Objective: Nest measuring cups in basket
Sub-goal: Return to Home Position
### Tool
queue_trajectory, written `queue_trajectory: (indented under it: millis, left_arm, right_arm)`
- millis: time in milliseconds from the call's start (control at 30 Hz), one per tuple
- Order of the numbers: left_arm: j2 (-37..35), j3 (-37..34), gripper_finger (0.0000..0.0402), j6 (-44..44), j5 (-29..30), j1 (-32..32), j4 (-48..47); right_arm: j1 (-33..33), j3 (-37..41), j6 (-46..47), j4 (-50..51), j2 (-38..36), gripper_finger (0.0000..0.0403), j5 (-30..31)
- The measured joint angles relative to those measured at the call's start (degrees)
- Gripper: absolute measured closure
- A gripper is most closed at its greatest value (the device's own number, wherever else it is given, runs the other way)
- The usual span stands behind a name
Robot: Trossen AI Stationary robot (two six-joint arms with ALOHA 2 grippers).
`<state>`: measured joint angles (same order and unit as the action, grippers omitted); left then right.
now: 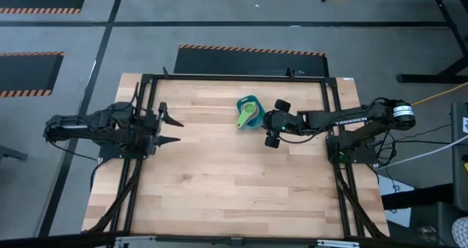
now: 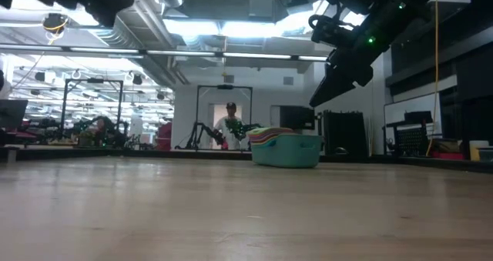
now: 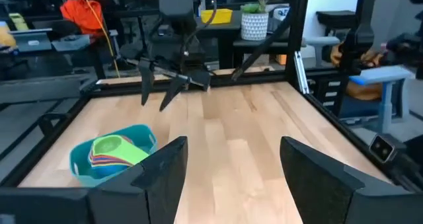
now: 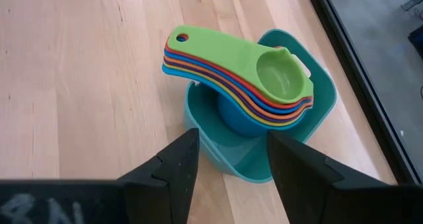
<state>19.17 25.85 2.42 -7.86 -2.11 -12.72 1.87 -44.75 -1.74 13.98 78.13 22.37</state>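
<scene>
The cups point(image 4: 244, 72) sit nested, green on top, with their bowls in the basket point(image 4: 254, 161) and their handles jutting over its rim, away from my right hand point(image 4: 231, 135). That hand hangs raised just beside the basket, fingers partly open, holding nothing. My left hand point(image 1: 175, 131) waits well apart across the surface point(image 1: 219, 182), also open and empty. Nesting looks done; I'd draw the right hand straight back, away from the handles.

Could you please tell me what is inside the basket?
The nested measuring cups, green on top, handles overhanging the basket rim. Cups beneath show mostly edges; the floor under them is covered.
</scene>
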Motion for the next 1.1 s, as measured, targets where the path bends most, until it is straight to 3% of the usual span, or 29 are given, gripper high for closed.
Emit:
queue_trajectory:
  millis: [867, 1100]
  left_arm:
    - [-18.69, -17.29, 0.0167, 2.64, -0.07, 0.02, 2.93]
    - [-19.03, -18.33, 0.0167, 2.6, 2.83, 0.0, 2.9]
  right_arm:
    - [0.0, 0.0, -0.04, 0.0, 0.0, 0.0221, -0.04]
    - [0.0, 0.0, -0.04, -0.03, 0.0, 0.0221, -0.07]
